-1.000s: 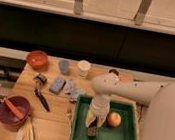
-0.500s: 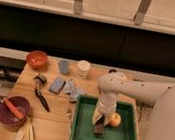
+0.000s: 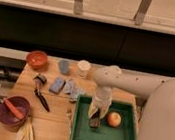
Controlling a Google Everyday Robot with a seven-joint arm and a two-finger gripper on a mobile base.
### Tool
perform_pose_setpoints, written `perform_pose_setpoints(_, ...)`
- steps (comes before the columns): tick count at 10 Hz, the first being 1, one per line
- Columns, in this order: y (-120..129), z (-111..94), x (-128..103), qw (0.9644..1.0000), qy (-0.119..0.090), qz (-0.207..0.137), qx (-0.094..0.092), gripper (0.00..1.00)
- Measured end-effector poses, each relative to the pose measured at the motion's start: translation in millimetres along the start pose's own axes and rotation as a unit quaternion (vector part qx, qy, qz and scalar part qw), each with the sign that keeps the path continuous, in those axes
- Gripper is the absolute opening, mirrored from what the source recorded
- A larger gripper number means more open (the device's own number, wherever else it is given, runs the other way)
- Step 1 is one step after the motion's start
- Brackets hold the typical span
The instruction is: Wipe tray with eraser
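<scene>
The green tray (image 3: 119,139) lies on the wooden table at the front right. My gripper (image 3: 96,115) points down into the tray's left half from the white arm (image 3: 129,83). It is shut on the dark eraser (image 3: 94,122), which is pressed on the tray floor. An apple (image 3: 115,119) sits in the tray just right of the eraser.
Left of the tray are blue-grey blocks (image 3: 58,84), a black-handled brush (image 3: 41,96), a purple bowl (image 3: 12,112) and a yellowish item (image 3: 26,133) at the front edge. A red bowl (image 3: 36,58), a blue cup (image 3: 64,67) and a white cup (image 3: 84,68) stand at the back.
The gripper and eraser slid right toward the apple, then back left and a little toward the tray's far side. The apple has stayed put.
</scene>
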State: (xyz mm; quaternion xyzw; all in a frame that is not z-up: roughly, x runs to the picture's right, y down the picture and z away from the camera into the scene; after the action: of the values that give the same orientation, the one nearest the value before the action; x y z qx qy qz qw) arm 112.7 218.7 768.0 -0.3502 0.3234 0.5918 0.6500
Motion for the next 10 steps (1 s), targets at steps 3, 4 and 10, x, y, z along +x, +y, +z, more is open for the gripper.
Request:
perform_pose_setpoints(3, 10.3, 9.6, 27.7, 0.9999, 0.007, -0.014, -0.004, 0.06)
perform_pose_setpoints(4, 5.0, 11.2, 33.2, 0.9999, 0.008, -0.008, -0.001, 0.06)
perform_pose_setpoints(10, -13.3, -7.6, -1.5, 1.0000, -0.003, 0.007, -0.004, 0.06)
